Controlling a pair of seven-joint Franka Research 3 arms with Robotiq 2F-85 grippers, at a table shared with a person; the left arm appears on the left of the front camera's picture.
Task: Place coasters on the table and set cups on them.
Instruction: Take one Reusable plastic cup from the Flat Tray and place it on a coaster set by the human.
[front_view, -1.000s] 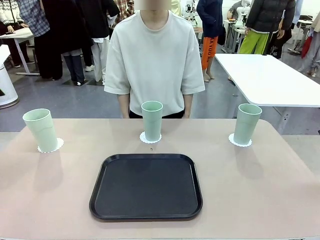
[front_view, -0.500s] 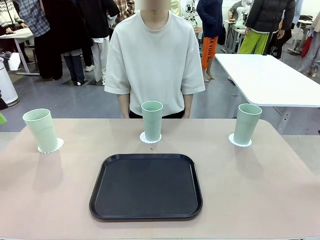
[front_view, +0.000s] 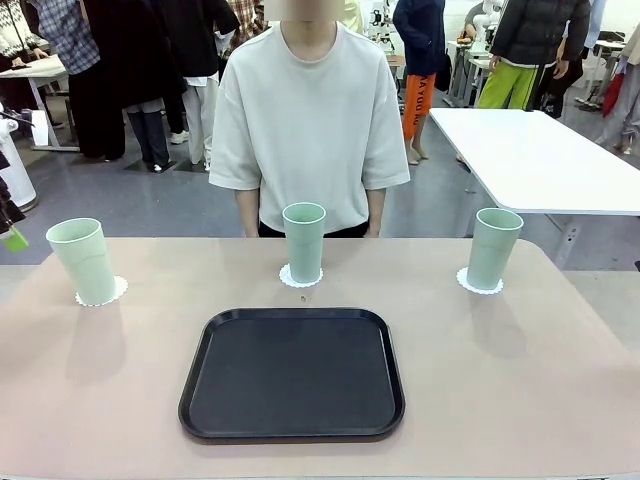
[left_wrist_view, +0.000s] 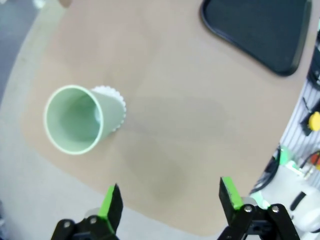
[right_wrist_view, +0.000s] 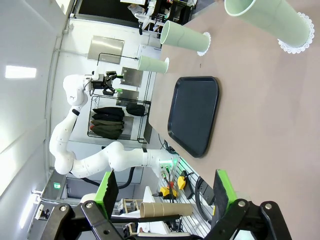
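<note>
Since all three cups already stand upright on coasters along the table's far edge, little seems left to do: left cup (front_view: 83, 259) near the far-left corner on its coaster (front_view: 113, 292), middle cup (front_view: 303, 240) at mid-edge before the person (front_view: 308, 110) on its coaster (front_view: 288, 276), right cup (front_view: 493, 247) near the far-right corner on its coaster (front_view: 465, 281). Long axes vertical, mouths up, each doily's scalloped rim peeking from under a base. Black tray (front_view: 292, 372) bare on the table (front_view: 520, 380), toward the near edge, well apart from every cup. Left gripper (left_wrist_view: 170, 202) high above the left side of the table, fingers spread wide and holding nothing, left cup (left_wrist_view: 80, 119) ahead of and below it, off toward one finger's side. Right gripper (right_wrist_view: 165, 192) likewise spread and empty, pulled well back from the table, right cup (right_wrist_view: 270, 20) far ahead. Nearest arm per cup, should any need nudging: left for the left cup, right for the right cup, either for the middle. Judged complete or nearly so; only a centring check remaining.
</note>
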